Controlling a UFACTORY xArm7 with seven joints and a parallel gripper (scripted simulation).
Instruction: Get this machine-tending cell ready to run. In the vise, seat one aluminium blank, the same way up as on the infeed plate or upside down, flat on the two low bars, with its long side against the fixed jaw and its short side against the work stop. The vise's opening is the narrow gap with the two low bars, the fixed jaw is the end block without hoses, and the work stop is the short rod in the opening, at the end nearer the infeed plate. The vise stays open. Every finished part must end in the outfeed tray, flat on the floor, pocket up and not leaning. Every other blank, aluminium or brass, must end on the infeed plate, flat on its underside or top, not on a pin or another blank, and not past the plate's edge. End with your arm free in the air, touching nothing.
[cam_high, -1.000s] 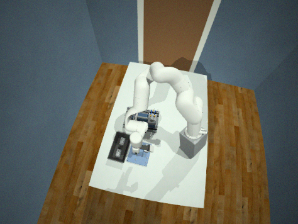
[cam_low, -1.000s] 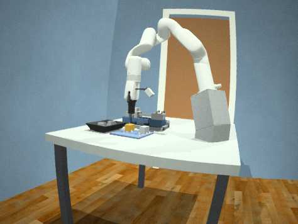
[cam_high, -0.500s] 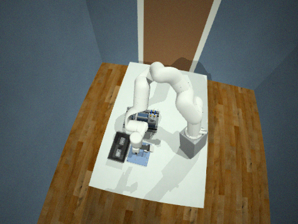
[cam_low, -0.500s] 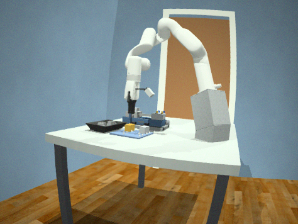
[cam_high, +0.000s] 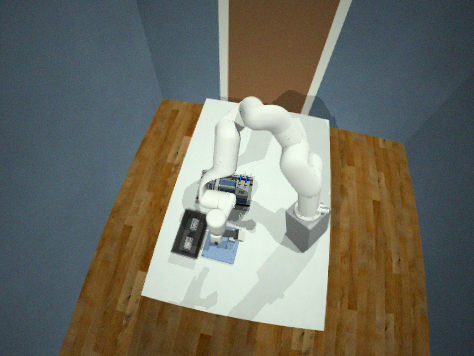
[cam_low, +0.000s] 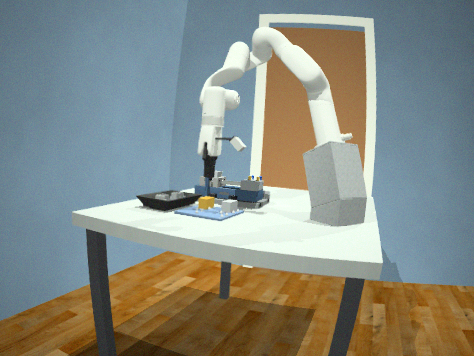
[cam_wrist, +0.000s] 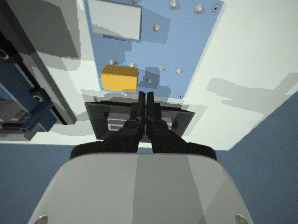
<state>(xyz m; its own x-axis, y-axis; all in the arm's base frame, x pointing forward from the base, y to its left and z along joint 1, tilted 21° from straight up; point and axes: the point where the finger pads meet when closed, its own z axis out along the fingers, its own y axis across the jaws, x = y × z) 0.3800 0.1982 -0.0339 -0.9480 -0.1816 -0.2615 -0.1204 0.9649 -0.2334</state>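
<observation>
My gripper (cam_wrist: 146, 101) is shut on nothing and hangs in the air above the seam between the black outfeed tray (cam_wrist: 140, 120) and the blue infeed plate (cam_wrist: 155, 40). In the exterior view its fingertips (cam_low: 207, 167) hang well above the table and touch nothing. A brass blank (cam_wrist: 119, 79) and an aluminium blank (cam_wrist: 115, 19) lie flat on the plate; they also show in the exterior view, brass (cam_low: 206, 202) and aluminium (cam_low: 229, 205). Two grey finished parts (cam_high: 194, 226) (cam_high: 187, 244) lie in the tray (cam_high: 190, 232). The vise (cam_low: 232, 190) stands behind the plate; its opening is hidden by my arm.
Small locating pins (cam_wrist: 156, 27) dot the infeed plate. The grey arm base (cam_low: 334, 182) stands at the right of the white table. The vise's hosed end block (cam_high: 243, 185) faces the arm base.
</observation>
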